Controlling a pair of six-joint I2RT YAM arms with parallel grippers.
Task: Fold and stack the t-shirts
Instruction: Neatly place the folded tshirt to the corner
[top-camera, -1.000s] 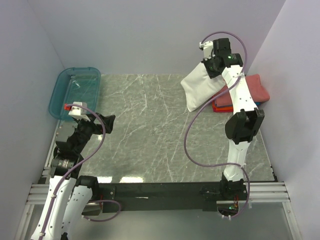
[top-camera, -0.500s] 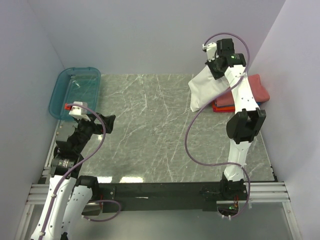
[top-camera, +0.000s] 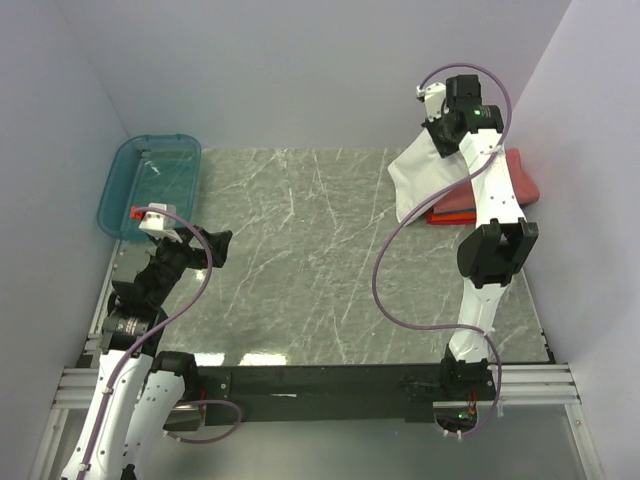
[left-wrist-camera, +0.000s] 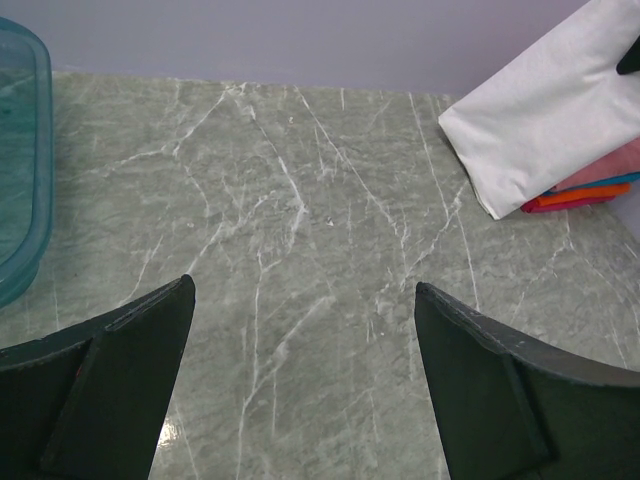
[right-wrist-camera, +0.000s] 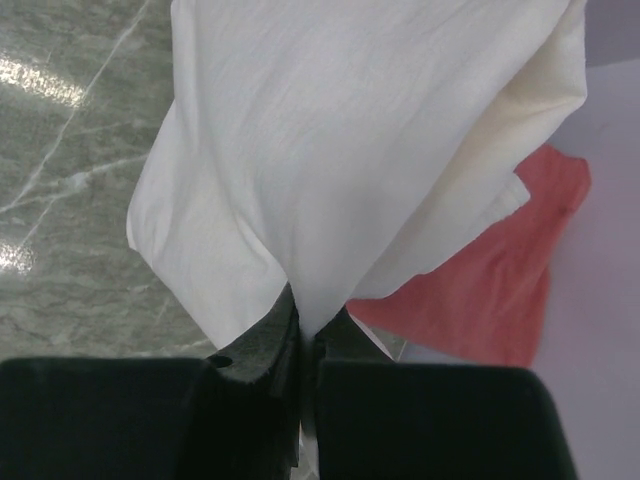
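The folded white tee (top-camera: 420, 180) has swung right, pinched tight by the right gripper (right-wrist-camera: 300, 320), and now hangs over the far-right coral-red, orange and blue folded stack (top-camera: 528, 180), apparently not yet released; the left gripper (left-wrist-camera: 302, 290) idles open, empty.

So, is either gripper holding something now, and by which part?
The right gripper is shut on the folded white t-shirt, pinching a bunch of cloth at its upper end; the rest hangs down. The left gripper is open and holds nothing.
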